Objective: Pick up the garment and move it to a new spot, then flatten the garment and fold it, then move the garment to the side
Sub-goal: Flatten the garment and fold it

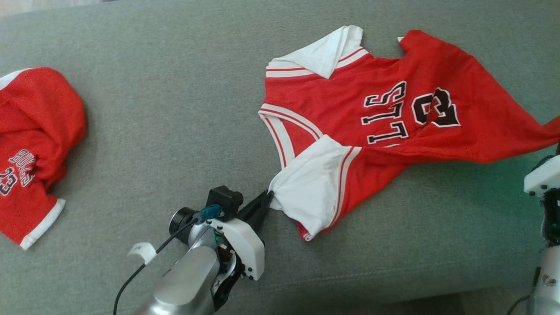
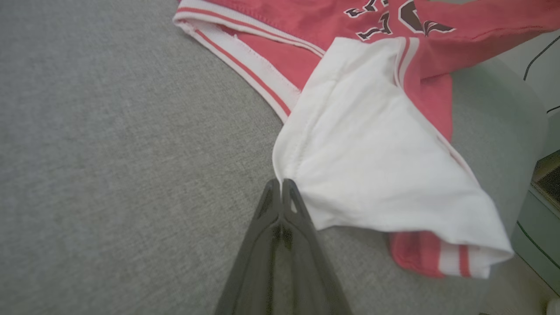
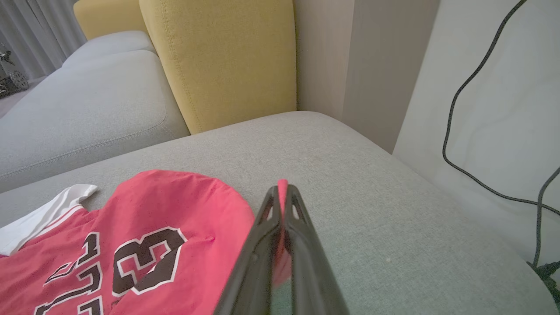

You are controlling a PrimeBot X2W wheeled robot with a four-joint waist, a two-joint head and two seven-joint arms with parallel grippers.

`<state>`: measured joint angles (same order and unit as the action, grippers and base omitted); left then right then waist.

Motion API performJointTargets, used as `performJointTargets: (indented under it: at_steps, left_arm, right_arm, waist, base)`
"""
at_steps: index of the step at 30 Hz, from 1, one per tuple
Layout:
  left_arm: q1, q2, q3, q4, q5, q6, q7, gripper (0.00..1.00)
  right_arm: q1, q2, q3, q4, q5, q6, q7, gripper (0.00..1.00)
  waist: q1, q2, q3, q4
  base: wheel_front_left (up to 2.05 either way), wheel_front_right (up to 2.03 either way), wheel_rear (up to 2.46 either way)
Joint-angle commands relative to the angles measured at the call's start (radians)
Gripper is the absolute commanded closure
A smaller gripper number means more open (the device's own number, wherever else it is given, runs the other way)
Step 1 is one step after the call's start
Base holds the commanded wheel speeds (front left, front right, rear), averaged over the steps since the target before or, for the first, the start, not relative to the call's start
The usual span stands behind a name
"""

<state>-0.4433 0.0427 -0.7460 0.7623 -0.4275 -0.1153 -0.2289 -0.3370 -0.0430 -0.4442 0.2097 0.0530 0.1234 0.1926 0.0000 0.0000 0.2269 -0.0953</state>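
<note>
The garment [image 1: 372, 109] is a red jersey with white sleeves and dark lettering, spread crumpled on the grey cushion [image 1: 175, 109]. My left gripper [image 1: 267, 194] is at the edge of the near white sleeve. In the left wrist view the left gripper [image 2: 281, 181] is shut, its tips pinching the corner of the white sleeve [image 2: 372, 153]. In the right wrist view my right gripper [image 3: 283, 186] is shut on a strip of the garment's red fabric, lifted above the cushion, with the garment [image 3: 153, 218] lying to its left. My right arm's pale wrist [image 1: 542, 175] shows at the right edge.
A second red jersey [image 1: 35, 144] lies bunched at the cushion's far left. A yellow back cushion [image 3: 218, 57] stands beyond the seat, with a wall and dangling black cables [image 3: 459, 131] to the right. The cushion's front edge [image 1: 350, 280] runs close to my arms.
</note>
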Motion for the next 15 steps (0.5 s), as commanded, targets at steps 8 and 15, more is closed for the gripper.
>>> performJointTargets:
  at_steps: [8,15]
  left_arm:
    - [-0.049,0.025,0.03,-0.028,0.003,0.034,-0.027,1.0]
    - [-0.049,0.123,0.142,-0.275,0.074,0.105,-0.032,1.0]
  right_arm:
    - [-0.028,-0.007,0.086,-0.051,0.009,0.007,-0.019,1.0]
    - [-0.059,-0.047,0.176,-0.049,0.032,0.007,-0.013,1.0]
  waist:
    - [0.0,0.0,-0.039,0.042]
    - [0.0,0.0,-0.116,0.088]
  base:
    - [0.0,0.0,0.0]
    - [0.0,0.0,0.0]
